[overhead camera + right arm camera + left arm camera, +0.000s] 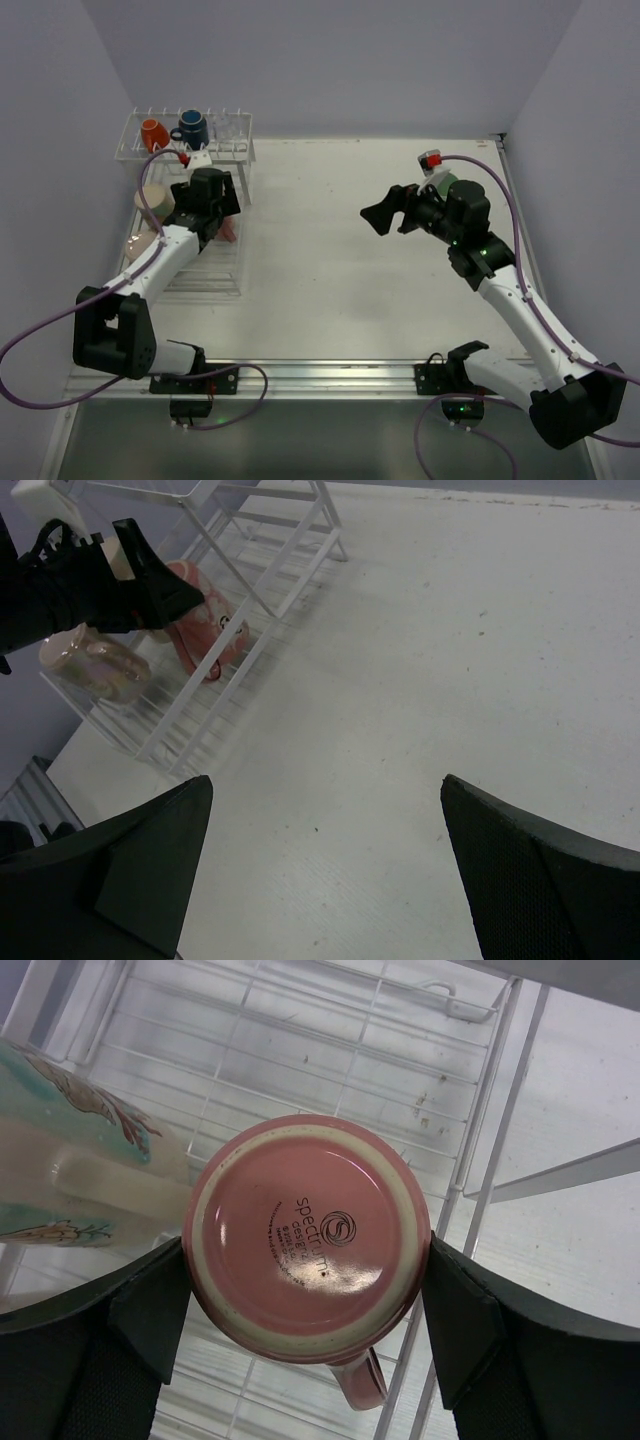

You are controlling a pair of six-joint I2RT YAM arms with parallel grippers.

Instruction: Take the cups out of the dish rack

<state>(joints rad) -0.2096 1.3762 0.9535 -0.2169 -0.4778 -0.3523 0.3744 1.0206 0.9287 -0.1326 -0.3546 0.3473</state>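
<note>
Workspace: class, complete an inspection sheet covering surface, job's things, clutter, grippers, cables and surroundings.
Surface: white table, lightly speckled.
Job's things: rack at left; orange mug and blue mug on its upper shelf; pink mug upside down on the lower tray, beside a pale mug.
Clutter: green object partly hidden behind the right gripper.
Grippers: left gripper closed on pink mug; right gripper open above table.
Cables: purple cables loop from both arms.
Surroundings: plain pale walls.

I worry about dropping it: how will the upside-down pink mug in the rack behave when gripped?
The pink mug looks like glazed ceramic: probably rigid, slick and breakable. Its round wall may rotate inside the left gripper. Its side handle likely tilts it when lifted.
</note>
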